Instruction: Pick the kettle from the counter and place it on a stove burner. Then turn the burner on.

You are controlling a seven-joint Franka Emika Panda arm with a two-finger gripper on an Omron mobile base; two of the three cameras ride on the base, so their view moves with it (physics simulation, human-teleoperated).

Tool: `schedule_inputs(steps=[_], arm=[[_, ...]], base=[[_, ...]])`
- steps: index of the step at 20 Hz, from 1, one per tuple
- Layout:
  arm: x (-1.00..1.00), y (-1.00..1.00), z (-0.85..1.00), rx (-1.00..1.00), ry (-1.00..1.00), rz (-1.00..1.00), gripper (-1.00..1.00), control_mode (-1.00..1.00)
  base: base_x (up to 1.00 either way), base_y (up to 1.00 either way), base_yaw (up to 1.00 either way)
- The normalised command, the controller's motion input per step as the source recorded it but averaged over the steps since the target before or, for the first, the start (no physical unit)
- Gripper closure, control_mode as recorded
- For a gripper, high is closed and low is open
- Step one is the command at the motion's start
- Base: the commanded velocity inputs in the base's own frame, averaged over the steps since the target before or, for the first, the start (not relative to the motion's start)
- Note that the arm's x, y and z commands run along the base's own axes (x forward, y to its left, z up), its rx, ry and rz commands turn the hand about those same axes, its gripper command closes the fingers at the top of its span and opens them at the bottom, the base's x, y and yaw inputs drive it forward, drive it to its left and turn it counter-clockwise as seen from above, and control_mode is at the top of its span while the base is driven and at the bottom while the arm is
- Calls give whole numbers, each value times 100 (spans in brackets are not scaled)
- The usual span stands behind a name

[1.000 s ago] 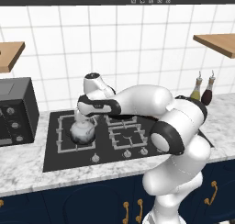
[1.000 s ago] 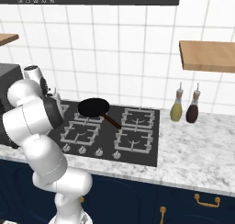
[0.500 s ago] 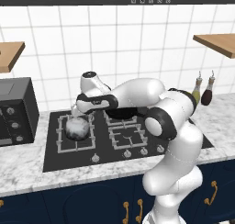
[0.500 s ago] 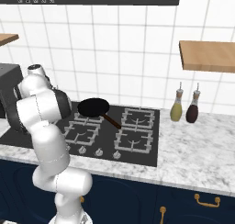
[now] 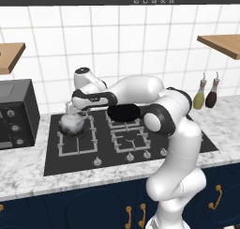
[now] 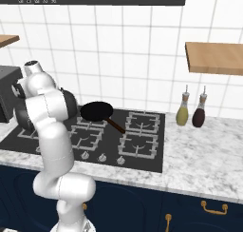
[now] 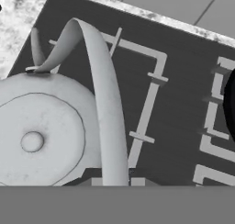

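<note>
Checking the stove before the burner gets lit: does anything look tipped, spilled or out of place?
Nothing stands out. The small rounded silver kettle sits upright over the grey grate of the left burner, its handle in the pincer. The black frying pan lies flat on the cooktop. No spills show.

My left base view looks forward and down from behind the arm, with the cooktop at centre and the microwave at 9 o'clock. My right base view faces the same cooktop from the other side; both share the frying pan. My hand view sits very close above the kettle, grate toward 3 o'clock.
</note>
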Motion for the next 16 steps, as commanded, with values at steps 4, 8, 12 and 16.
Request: schedule_inputs(steps=[4,8,12,16], arm=[[-2,1,7,-13,-1,0,100,-100],[0,-8,0,-16,0,0,100,-100],[7,0,1,-7,0,0,100,-100],[12,0,3,-1,-3,-2,100,-100]], base=[[0,0,0],[0,0,0],[0,0,0],[0,0,0]])
